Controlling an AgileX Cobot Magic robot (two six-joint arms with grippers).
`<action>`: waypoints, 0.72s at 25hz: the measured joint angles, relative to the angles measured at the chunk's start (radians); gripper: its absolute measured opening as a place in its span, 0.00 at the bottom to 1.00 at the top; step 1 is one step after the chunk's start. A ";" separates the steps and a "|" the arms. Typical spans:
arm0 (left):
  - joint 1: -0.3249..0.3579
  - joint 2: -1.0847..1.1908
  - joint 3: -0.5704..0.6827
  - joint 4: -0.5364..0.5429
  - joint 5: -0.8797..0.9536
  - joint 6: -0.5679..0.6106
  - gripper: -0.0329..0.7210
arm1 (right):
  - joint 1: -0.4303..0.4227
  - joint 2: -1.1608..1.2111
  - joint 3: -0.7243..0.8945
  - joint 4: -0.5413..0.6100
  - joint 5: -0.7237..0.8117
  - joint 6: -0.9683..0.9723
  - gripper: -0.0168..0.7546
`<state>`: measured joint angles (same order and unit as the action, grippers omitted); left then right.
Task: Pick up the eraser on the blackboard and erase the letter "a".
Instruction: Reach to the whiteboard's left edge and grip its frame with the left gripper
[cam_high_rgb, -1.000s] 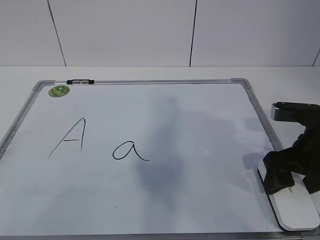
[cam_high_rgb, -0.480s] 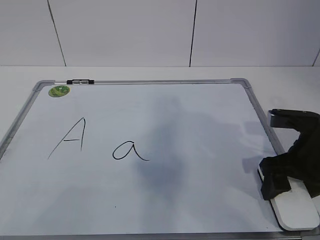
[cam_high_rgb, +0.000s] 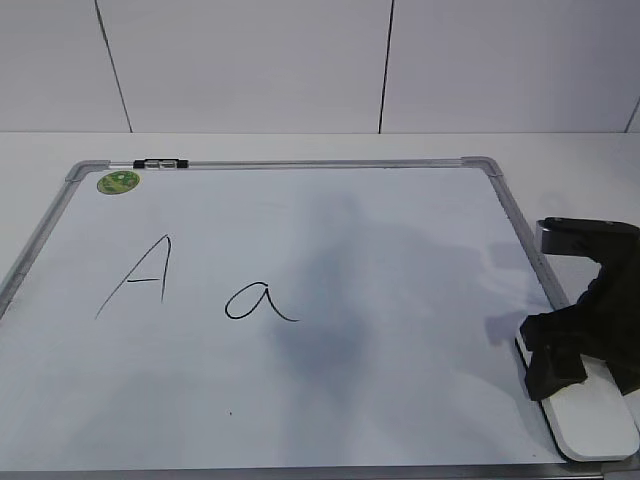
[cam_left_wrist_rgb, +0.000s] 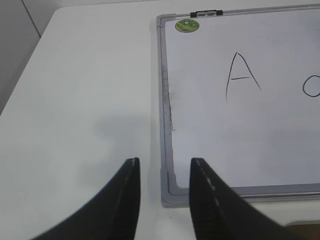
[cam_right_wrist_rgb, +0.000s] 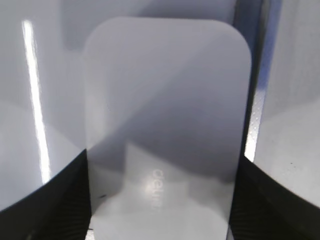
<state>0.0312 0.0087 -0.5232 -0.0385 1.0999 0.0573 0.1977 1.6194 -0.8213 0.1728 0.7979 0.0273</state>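
Observation:
The white eraser (cam_high_rgb: 592, 422) lies on the blackboard (cam_high_rgb: 300, 164) at its near right corner, partly over the frame. My right gripper (cam_high_rgb: 592, 380) straddles it, with a black finger pressed on each long side. In the right wrist view the eraser (cam_right_wrist_rgb: 165, 100) fills the gap between the fingers (cam_right_wrist_rgb: 162, 200), grey lettering up. The small cursive letter "a" (cam_high_rgb: 258, 302) is at the board's middle left, far from the eraser. My left gripper (cam_left_wrist_rgb: 162, 170) is open and empty above the board's near left corner (cam_left_wrist_rgb: 172, 192); only the edge of the "a" (cam_left_wrist_rgb: 312, 87) shows there.
A capital "A" (cam_high_rgb: 140, 275) is drawn left of the "a". A green sticker (cam_high_rgb: 118, 182) and a black clip (cam_high_rgb: 160, 162) sit at the board's far left corner. The board lies on a white table (cam_high_rgb: 560, 150) in front of a white panelled wall.
My right gripper has come down a little lower over the eraser and its fingers have drawn in against its sides. The eraser has not moved. The writing is unchanged.

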 joint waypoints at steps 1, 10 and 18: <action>0.000 0.000 0.000 0.000 0.000 0.000 0.36 | 0.000 0.000 0.000 0.000 0.000 0.000 0.72; 0.000 0.000 0.000 0.000 0.000 0.000 0.36 | 0.000 0.000 0.000 0.000 -0.006 0.000 0.72; 0.000 0.000 0.000 0.000 0.000 0.000 0.36 | 0.000 -0.067 0.000 0.000 -0.033 0.000 0.72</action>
<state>0.0312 0.0087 -0.5232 -0.0385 1.0999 0.0573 0.1977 1.5526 -0.8213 0.1728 0.7645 0.0273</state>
